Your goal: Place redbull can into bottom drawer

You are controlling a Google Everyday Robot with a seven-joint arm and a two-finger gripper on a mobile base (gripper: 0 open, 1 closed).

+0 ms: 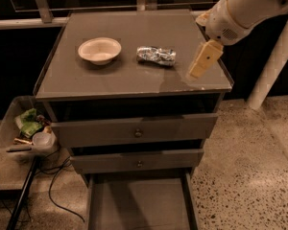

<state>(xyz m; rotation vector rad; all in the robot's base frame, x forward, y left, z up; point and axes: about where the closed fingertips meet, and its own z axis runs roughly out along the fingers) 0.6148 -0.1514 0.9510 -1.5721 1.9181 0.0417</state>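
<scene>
The redbull can (156,55), shiny silver and crinkled, lies on its side on the cabinet top (134,78), right of centre. My gripper (196,71) hangs from the white arm at the upper right, above the right part of the cabinet top, a short way right of the can and apart from it. It holds nothing. The bottom drawer (138,204) is pulled out below the two upper drawers, its flat grey floor bare.
A cream round bowl (100,50) sits on the cabinet top left of the can. The two upper drawers with knobs (138,133) stand slightly out. A bin with clutter (31,133) and cables lie at the left. A white pole (273,66) stands at the right.
</scene>
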